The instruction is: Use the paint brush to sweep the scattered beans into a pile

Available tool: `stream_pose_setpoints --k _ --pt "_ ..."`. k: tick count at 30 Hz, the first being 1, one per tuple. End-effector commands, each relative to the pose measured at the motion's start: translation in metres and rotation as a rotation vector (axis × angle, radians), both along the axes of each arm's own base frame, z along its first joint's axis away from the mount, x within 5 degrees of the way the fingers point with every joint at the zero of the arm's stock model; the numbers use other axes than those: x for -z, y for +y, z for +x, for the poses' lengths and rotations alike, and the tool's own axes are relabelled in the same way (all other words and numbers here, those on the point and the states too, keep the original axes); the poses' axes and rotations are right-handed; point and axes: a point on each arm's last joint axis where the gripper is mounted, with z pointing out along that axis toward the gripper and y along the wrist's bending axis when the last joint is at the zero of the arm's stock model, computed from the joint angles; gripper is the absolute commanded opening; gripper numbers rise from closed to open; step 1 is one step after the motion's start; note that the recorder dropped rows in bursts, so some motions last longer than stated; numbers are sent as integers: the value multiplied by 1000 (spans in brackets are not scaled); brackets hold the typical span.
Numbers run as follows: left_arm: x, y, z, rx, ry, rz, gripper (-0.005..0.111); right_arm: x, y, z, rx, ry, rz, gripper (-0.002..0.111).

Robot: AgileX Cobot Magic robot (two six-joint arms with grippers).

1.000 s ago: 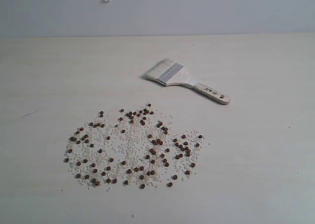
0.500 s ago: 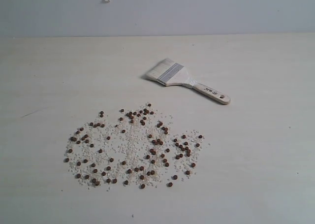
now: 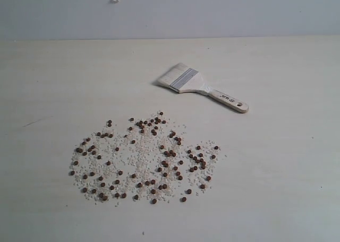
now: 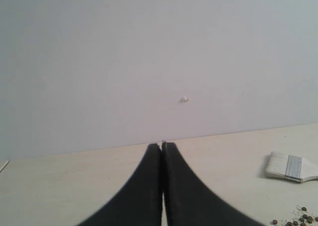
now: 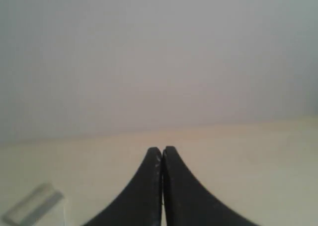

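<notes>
Reddish-brown beans (image 3: 143, 159) lie scattered among whitish grains across the front middle of the pale table (image 3: 287, 162); a few of them show in the left wrist view, the beans (image 4: 298, 219) at its edge. The paint brush (image 3: 199, 85) lies flat behind them, bristles to the left, wooden handle pointing front-right. Its head also shows as the paint brush (image 4: 290, 167) and the paint brush (image 5: 32, 209). No gathered pile shows. My left gripper (image 4: 162, 145) and right gripper (image 5: 162, 149) are both shut and empty, held off the table and out of the exterior view.
A plain grey wall (image 3: 212, 10) rises behind the table, with a small white speck (image 3: 113, 0) on it. A thin dark mark (image 3: 33, 123) lies on the tabletop at the left.
</notes>
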Motion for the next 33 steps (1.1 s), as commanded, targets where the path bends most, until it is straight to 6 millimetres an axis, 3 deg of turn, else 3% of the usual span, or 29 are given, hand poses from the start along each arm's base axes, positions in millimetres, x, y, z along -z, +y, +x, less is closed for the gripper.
stream_pose_setpoints --k 1,4,9,14,18,20,23,29,33 --pt "1 0 0 8 1 -6 0 23 14 60 -202 434 -38 0" --pt "1 0 0 8 1 -6 0 53 22 98 -343 752 -61 0" --pt "1 0 0 8 1 -6 0 119 46 155 -384 944 -236 0" --pt "1 0 0 8 1 -6 0 178 94 185 -576 1038 -475 0" --pt "1 0 0 8 1 -6 0 209 127 199 -828 1028 -504 0" --pt "1 0 0 8 1 -6 0 218 137 203 -934 1001 -456 1" --pt "1 0 0 8 1 -6 0 222 145 209 -1005 958 -399 11" --pt "1 0 0 8 1 -6 0 227 147 214 -1014 952 -397 61" --pt "1 0 0 8 1 -6 0 234 147 218 -1003 941 -409 64"
